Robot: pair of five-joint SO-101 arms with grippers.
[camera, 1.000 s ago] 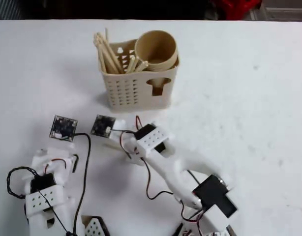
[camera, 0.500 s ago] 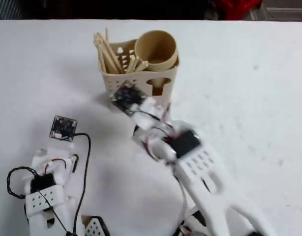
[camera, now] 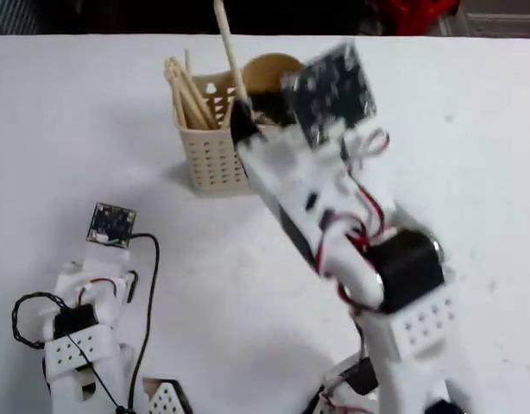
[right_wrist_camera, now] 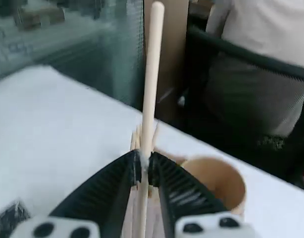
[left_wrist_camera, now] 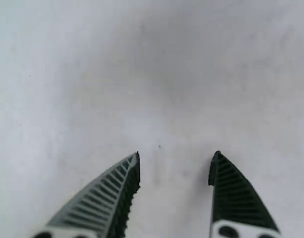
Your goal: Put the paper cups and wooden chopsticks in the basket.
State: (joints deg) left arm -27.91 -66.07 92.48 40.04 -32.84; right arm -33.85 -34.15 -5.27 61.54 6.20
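A cream perforated basket (camera: 215,155) stands at the back of the white table with several wooden chopsticks (camera: 186,93) and a tan paper cup (camera: 267,71) inside. My right gripper (camera: 241,119) hovers over the basket, shut on one wooden chopstick (camera: 227,47) that points up. In the right wrist view the chopstick (right_wrist_camera: 150,79) stands pinched in my right gripper (right_wrist_camera: 143,166), with the paper cup (right_wrist_camera: 216,182) behind. My left gripper (left_wrist_camera: 174,171) is open over bare table, with its arm (camera: 79,336) at the near left.
A small circuit board (camera: 110,224) with a black cable lies on the table by the left arm. The right arm (camera: 351,250) crosses the middle of the table. A dark chair and a person sit beyond the far edge in the right wrist view.
The right arm has swung up from the table in front of the basket to above the basket, raising a chopstick upright. The left arm has not moved.
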